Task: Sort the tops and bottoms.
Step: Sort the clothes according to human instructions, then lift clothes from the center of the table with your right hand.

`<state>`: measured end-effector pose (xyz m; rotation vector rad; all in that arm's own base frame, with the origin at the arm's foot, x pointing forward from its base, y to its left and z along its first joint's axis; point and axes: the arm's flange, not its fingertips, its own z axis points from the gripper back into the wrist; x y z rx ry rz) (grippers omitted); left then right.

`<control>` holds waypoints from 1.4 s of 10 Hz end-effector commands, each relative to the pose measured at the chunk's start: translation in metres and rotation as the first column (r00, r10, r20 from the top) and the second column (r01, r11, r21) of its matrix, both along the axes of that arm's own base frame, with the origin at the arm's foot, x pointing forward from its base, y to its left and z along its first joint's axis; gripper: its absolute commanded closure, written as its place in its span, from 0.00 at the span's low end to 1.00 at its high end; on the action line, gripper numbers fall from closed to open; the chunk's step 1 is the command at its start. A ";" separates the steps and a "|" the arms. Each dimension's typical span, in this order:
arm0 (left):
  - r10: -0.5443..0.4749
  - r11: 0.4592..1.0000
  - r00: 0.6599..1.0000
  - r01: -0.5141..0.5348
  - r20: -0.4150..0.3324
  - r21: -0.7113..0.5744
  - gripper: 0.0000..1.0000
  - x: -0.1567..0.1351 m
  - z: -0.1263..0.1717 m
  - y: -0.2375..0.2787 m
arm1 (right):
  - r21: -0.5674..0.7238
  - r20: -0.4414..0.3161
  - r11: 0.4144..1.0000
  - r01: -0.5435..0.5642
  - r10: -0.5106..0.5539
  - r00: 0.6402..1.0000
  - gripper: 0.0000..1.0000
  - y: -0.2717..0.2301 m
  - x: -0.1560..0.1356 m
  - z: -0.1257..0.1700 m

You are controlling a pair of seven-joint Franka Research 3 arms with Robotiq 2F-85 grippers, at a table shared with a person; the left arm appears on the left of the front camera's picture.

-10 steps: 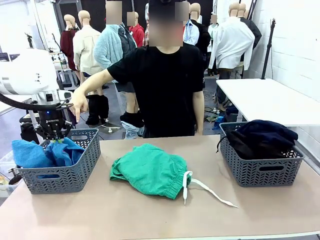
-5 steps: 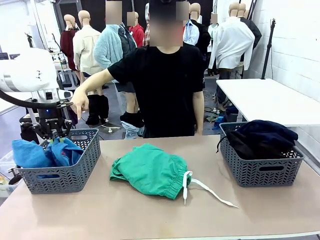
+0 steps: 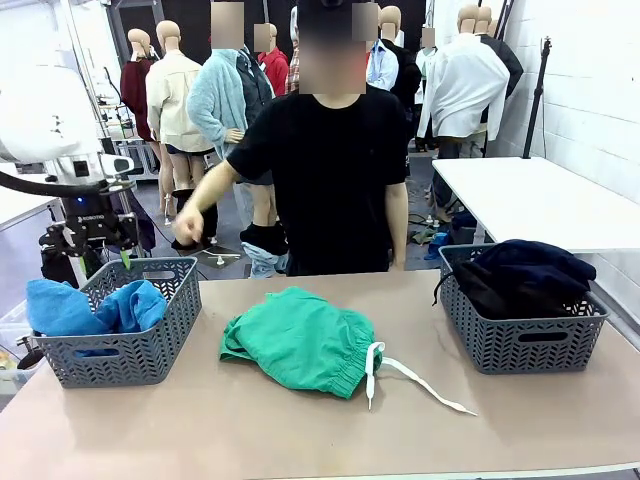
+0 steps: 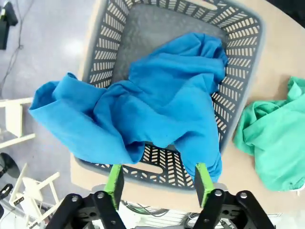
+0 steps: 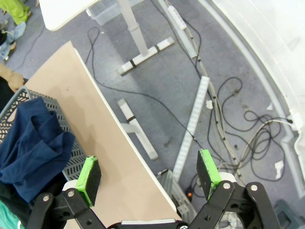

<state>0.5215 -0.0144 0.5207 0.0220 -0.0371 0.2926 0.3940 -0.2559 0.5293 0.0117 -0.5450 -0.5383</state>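
A crumpled blue top lies in the grey left basket, partly hanging over its rim. Above it my left gripper hangs open and holds nothing; in the left wrist view my left gripper is clear of the cloth. Of the bottoms, the green shorts with a white drawstring lie mid-table. A dark navy garment and a black one fill the grey right basket. My right gripper is open off the table's right edge, past the navy garment.
A person in a black shirt stands at the far side, one hand lowered near the left basket's far corner. The floor right of the table holds cables and a table leg. Bare tabletop runs along the front.
My left gripper opened, let go of the blue top and rose above the basket. The person's pointing arm drew back and dropped.
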 end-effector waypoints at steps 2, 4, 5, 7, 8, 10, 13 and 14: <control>-0.092 0.994 0.993 0.097 0.077 -0.054 0.00 -0.030 0.018 0.005 | -0.013 -0.008 1.000 -0.009 0.009 1.000 0.00 0.000 -0.001 -0.001; -0.150 0.985 0.982 0.158 0.114 -0.066 0.00 -0.045 0.028 0.008 | -0.013 -0.008 1.000 -0.009 0.009 1.000 0.00 0.000 -0.001 -0.001; -0.160 0.982 0.979 0.171 0.127 -0.075 0.00 -0.047 0.030 0.009 | -0.013 -0.008 1.000 -0.009 0.009 1.000 0.00 0.000 -0.001 -0.001; -0.109 0.993 0.990 0.111 0.084 -0.028 0.00 -0.034 0.035 0.003 | -0.013 -0.008 1.000 -0.009 0.009 1.000 0.00 0.000 -0.001 -0.001; -0.109 0.993 0.990 0.111 0.084 -0.028 0.00 -0.034 0.035 0.003 | -0.013 -0.008 1.000 -0.009 0.009 1.000 0.00 0.000 -0.001 -0.001; -0.109 0.993 0.990 0.111 0.084 -0.028 0.00 -0.034 0.035 0.003 | -0.013 -0.008 1.000 -0.009 0.009 1.000 0.00 0.000 -0.001 -0.001; -0.109 0.993 0.990 0.111 0.084 -0.028 0.00 -0.034 0.035 0.003 | -0.013 -0.008 1.000 -0.009 0.009 1.000 0.00 0.000 -0.001 -0.001; -0.128 0.991 0.988 0.132 0.088 -0.037 0.00 -0.036 0.032 0.005 | -0.013 -0.008 1.000 -0.009 0.009 1.000 0.00 0.000 -0.001 -0.001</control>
